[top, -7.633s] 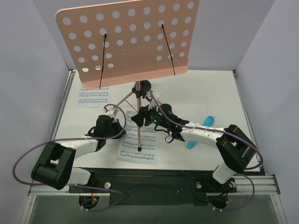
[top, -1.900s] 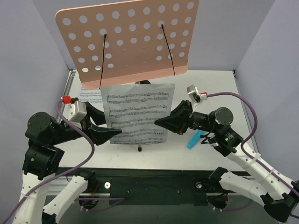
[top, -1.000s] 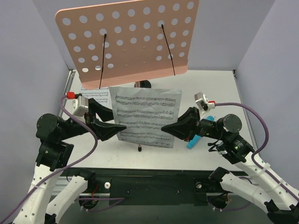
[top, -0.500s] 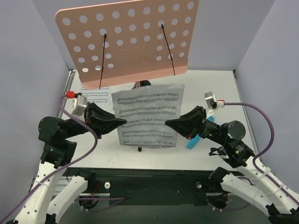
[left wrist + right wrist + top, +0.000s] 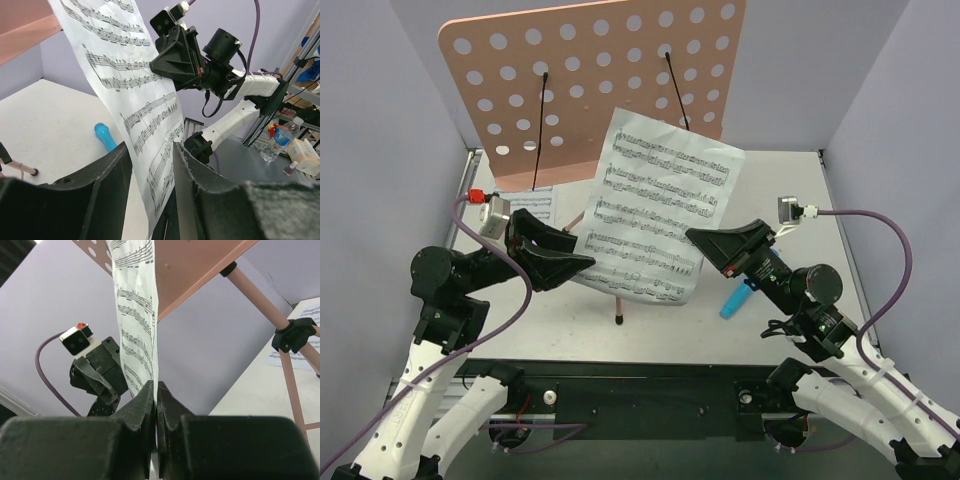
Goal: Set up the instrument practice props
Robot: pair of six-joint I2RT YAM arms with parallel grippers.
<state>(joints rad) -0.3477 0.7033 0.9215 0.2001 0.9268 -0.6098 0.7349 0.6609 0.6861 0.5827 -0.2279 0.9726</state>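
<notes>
The pink perforated music-stand desk (image 5: 600,90) stands upright at the back on its tripod (image 5: 618,308), with two black wire page-holders (image 5: 537,130). One white sheet-music page (image 5: 660,210) hangs tilted in the air in front of the desk. My right gripper (image 5: 692,235) is shut on that page's right edge (image 5: 156,390). My left gripper (image 5: 582,252) is open, and the page's lower left edge passes loosely between its fingers (image 5: 152,150). A second page (image 5: 525,205) lies flat on the table under the desk, partly hidden.
A blue cylindrical toy (image 5: 732,302) lies on the white table right of the tripod foot, below my right arm. Grey walls close in the left, right and back. The black rail with the arm bases (image 5: 650,385) runs along the near edge.
The page has swung up and to the right, tilting toward the desk. My left jaws pinched its edge, then opened off it. My right gripper took hold of the page.
</notes>
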